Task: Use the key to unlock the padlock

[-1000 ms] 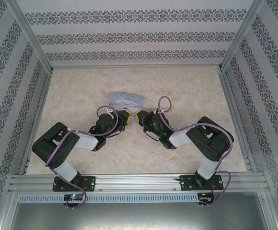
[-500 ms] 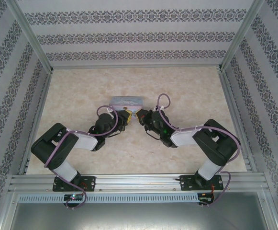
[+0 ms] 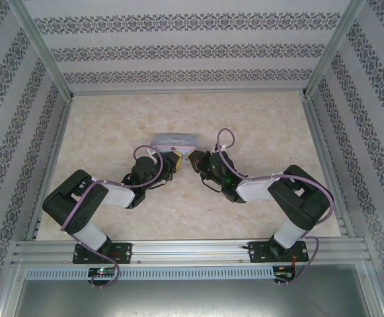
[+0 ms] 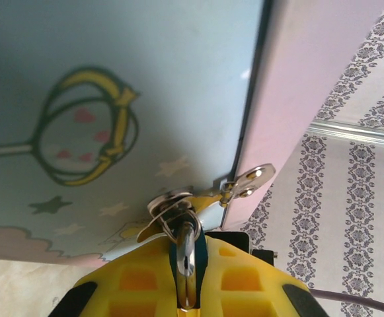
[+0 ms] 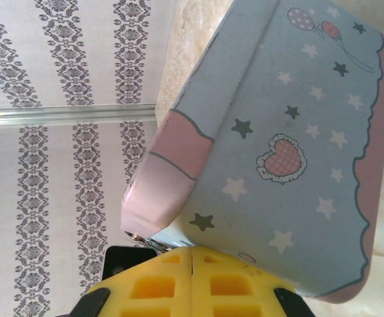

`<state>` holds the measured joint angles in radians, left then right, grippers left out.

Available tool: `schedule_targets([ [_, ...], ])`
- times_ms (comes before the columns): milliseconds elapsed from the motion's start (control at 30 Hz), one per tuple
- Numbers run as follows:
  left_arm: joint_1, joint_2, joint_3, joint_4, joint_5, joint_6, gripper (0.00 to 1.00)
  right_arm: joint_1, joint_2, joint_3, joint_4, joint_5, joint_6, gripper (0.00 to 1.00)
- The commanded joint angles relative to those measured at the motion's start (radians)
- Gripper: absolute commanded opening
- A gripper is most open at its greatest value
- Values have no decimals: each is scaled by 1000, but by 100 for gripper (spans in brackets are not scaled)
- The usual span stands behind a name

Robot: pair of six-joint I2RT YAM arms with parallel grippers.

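In the left wrist view the padlock (image 4: 200, 259), a teal body with a shiny shackle (image 4: 186, 247), sits clamped between my yellow fingers. Its shackle runs through the metal hasp (image 4: 168, 205) on the pale-blue tin (image 4: 112, 99). My left gripper (image 4: 186, 246) is shut on the padlock. My right gripper (image 5: 192, 252) is shut with its pads pressed flat together, right under the tin's (image 5: 291, 132) lower corner. No key shows between them; the key is hidden. From above, the left gripper (image 3: 176, 160) and the right gripper (image 3: 193, 160) meet at the tin's (image 3: 174, 139) near edge.
The tin stands tilted on the beige marbled table (image 3: 264, 125). Patterned walls with aluminium frame rails (image 3: 53, 72) enclose the table on three sides. A small metal latch piece (image 5: 141, 237) sticks out at the tin's corner beside my right fingers.
The tin has tipped and looks narrower from above. The right arm has turned its gripper a little, its elbow swinging right. The left arm has stayed put.
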<state>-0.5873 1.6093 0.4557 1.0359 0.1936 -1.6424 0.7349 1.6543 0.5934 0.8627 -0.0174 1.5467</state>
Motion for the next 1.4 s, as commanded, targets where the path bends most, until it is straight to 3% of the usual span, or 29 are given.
schedule_targets([
  [0,-57,-18,12,168,202,-4,0,26,17,-4,73,-87,33,0],
  [633,-57,-106,-4,154,182,-5,0,77,-41,-69,71,-1,271,0],
  [833,-57,-94,-1,167,186,-10,0,76,-39,-61,67,0,262,0],
  [1067,-58,-80,-2,194,194,-38,0,54,-25,-48,57,-45,140,0],
  [1367,-57,-77,-6,215,197,-62,0,6,-9,-7,91,-160,-215,0],
])
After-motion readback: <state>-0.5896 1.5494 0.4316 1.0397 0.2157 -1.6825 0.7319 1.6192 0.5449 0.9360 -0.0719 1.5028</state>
